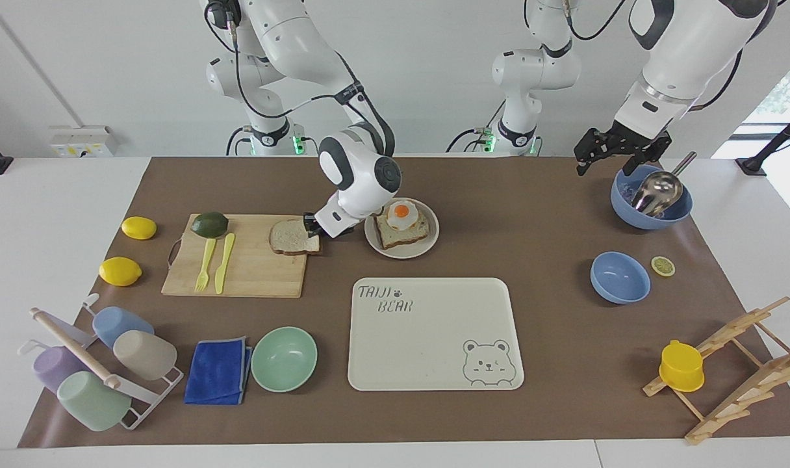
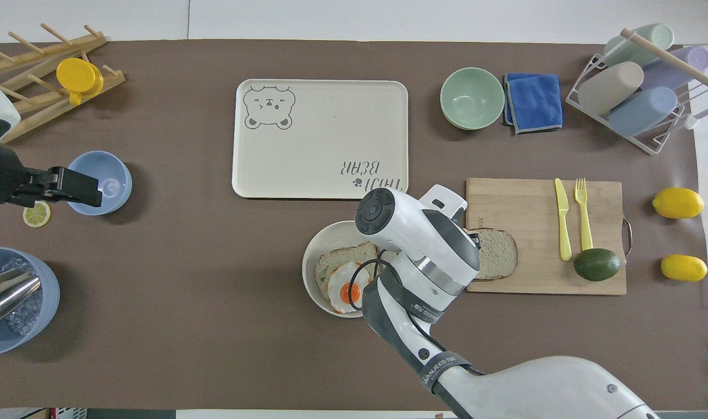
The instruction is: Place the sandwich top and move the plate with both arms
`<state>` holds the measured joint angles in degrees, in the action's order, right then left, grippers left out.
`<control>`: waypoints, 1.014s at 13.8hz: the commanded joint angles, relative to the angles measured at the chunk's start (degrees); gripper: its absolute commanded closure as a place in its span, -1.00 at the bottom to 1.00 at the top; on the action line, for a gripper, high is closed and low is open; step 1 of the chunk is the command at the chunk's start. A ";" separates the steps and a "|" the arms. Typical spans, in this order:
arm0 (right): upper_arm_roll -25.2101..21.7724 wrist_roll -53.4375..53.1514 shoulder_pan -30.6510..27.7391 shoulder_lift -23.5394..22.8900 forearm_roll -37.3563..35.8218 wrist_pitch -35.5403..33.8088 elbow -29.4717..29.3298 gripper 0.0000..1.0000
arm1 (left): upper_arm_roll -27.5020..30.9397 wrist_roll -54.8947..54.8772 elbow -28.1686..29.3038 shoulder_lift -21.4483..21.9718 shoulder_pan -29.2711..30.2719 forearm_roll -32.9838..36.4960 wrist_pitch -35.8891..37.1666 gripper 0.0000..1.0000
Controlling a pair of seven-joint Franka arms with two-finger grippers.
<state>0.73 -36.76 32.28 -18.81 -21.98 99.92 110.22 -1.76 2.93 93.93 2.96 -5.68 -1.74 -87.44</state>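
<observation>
The sandwich top (image 1: 290,238), a plain bread slice, is at the cutting board's (image 1: 252,273) edge nearest the plate; it also shows in the overhead view (image 2: 499,253). My right gripper (image 1: 314,226) is closing on the slice's plate-side edge; the slice still lies on the board. In the overhead view the right wrist hides the fingers. The off-white plate (image 1: 432,242) stands beside the board and carries a bread slice with a fried egg (image 1: 403,223). My left gripper (image 1: 619,151) waits open and empty in the air over the blue bowls.
The cream bear tray (image 1: 434,335) lies farther from the robots than the plate. A fork, a knife and an avocado (image 1: 209,224) are on the board. A blue bowl with a metal ladle (image 1: 651,198), a small blue bowl (image 1: 620,277), a mint bowl (image 1: 284,358) and a blue cloth (image 1: 218,370) are around.
</observation>
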 commanded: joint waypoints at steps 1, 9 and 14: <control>1.02 1.87 1.20 -1.65 -0.26 -9.00 -10.41 1.00 | 0.17 -0.29 0.72 0.99 -0.12 0.78 0.25 -1.00; 6.30 -0.94 9.03 -4.92 2.64 -14.50 -21.19 1.00 | 0.17 -0.29 0.72 0.99 -0.12 0.78 0.25 -1.00; 6.57 -1.21 10.17 -5.09 6.16 -8.79 -21.01 1.00 | 0.17 -0.29 0.72 0.99 -0.12 0.78 0.25 -1.00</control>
<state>6.73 -37.32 42.43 -23.36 -16.81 90.12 90.50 -1.76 2.93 93.93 2.96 -5.68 -1.74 -87.44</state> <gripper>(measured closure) 0.890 0.000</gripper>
